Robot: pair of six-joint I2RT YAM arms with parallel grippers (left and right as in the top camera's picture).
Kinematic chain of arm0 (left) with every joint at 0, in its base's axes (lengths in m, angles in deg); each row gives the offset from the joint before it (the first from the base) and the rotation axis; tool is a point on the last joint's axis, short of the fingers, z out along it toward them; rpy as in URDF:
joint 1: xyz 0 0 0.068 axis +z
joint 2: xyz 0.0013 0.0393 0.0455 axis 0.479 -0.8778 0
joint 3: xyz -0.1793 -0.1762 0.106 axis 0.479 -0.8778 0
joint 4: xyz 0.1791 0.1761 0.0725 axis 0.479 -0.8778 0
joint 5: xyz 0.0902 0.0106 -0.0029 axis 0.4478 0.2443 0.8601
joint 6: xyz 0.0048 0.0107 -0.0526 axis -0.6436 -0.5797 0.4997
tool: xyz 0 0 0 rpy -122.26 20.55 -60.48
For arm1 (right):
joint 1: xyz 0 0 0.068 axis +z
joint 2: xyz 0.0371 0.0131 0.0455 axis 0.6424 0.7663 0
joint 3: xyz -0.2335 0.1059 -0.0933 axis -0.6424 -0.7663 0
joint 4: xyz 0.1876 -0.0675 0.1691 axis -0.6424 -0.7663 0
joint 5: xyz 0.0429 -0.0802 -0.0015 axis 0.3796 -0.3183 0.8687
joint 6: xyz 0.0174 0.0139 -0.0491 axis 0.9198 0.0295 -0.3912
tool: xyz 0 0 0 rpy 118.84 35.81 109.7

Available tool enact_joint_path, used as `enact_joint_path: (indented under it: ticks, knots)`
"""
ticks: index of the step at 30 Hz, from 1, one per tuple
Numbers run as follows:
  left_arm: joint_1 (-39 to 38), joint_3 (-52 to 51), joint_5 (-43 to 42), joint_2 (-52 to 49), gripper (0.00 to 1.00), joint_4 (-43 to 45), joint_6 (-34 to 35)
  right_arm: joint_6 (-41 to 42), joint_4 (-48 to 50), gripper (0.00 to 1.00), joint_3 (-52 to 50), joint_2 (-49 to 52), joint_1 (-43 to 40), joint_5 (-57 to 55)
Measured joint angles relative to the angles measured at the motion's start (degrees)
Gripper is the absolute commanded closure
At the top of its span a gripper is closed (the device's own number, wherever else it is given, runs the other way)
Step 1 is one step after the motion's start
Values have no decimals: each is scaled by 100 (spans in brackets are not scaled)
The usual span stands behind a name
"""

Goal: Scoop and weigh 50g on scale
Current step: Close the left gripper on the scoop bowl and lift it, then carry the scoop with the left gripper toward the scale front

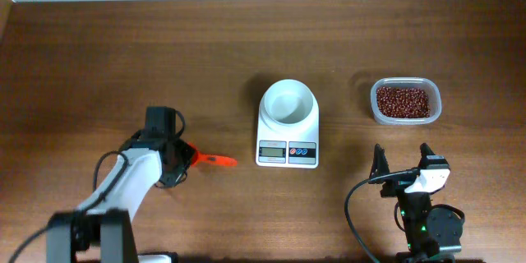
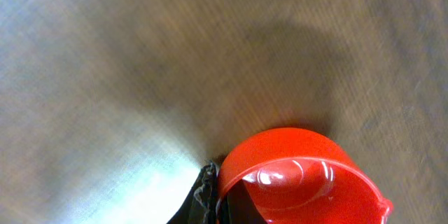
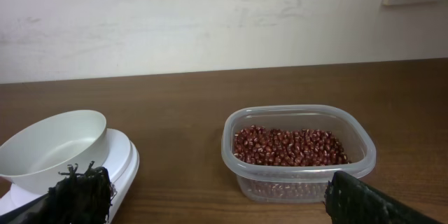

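Observation:
The white scale [image 1: 287, 153] stands mid-table with an empty round white bowl [image 1: 288, 101] on top; both also show at the left of the right wrist view, scale [image 3: 122, 164] and bowl [image 3: 52, 143]. A red plastic scoop [image 1: 215, 161] lies left of the scale, its handle pointing toward it. My left gripper [image 1: 179, 161] is shut on the scoop at its cup end; the red cup [image 2: 301, 175] fills the lower part of the left wrist view, with one dark finger [image 2: 203, 196] beside its rim. My right gripper [image 1: 403, 163] stands open and empty near the front edge, short of the bean tub.
A clear plastic tub of red beans [image 1: 404, 102] sits to the right of the scale, seen close ahead in the right wrist view as the tub [image 3: 297, 150]. A pale wall runs behind the table's far edge.

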Motion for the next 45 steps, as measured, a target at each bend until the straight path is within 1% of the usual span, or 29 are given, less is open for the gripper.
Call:
enact_joint_path:
  ticks: [2, 6, 10, 13, 16, 21, 24, 26, 30, 33, 36, 39, 45]
  knots:
    - [0, -37, -2, 566, 100, -205, -20, -4, 0, 1, 0, 0, 0, 0]
    - [0, -37, -2, 2068, 100, -691, -44, 0, 0, 1, 0, 0, 0, 0]
    - [0, -37, -2, 2986, 100, -1108, -92, -2, 0, 1, 0, -11, 0, 2]
    - [0, -37, -7, 3757, 100, -1150, -284, 0, 0, 1, 0, -11, 0, 0]
    - [0, -37, -24, 4142, 100, -1147, -365, -2, 0, 1, 0, -11, 0, 0]
    - [0, -37, -407, 4253, 100, -1121, -385, -2, 0, 1, 0, -11, 0, 0]
    - [0, -37, -861, 4253, 100, -1121, -337, 0, 0, 1, 0, -11, 0, 0]
    - [0, -37, -1062, 4253, 100, -1156, -138, 0, 0, 1, 0, -11, 0, 0]
    - [-125, -37, -1191, 4251, 100, -1246, 291, 0, 0, 1, 0, -11, 0, 0]
    - [-509, -37, -1121, 4253, 100, -1248, 570, 0, 0, 1, 0, -11, 0, 0]
    - [-793, -37, -905, 4253, 100, -1246, 660, 0, 0, 1, 0, -11, 0, 0]
    - [-837, -37, -667, 4251, 100, -1246, 732, -4, 0, 1, 0, -11, 0, 0]
    - [-837, -37, -535, 4234, 100, -1276, 870, -2, 0, 1, 0, -11, 0, 0]
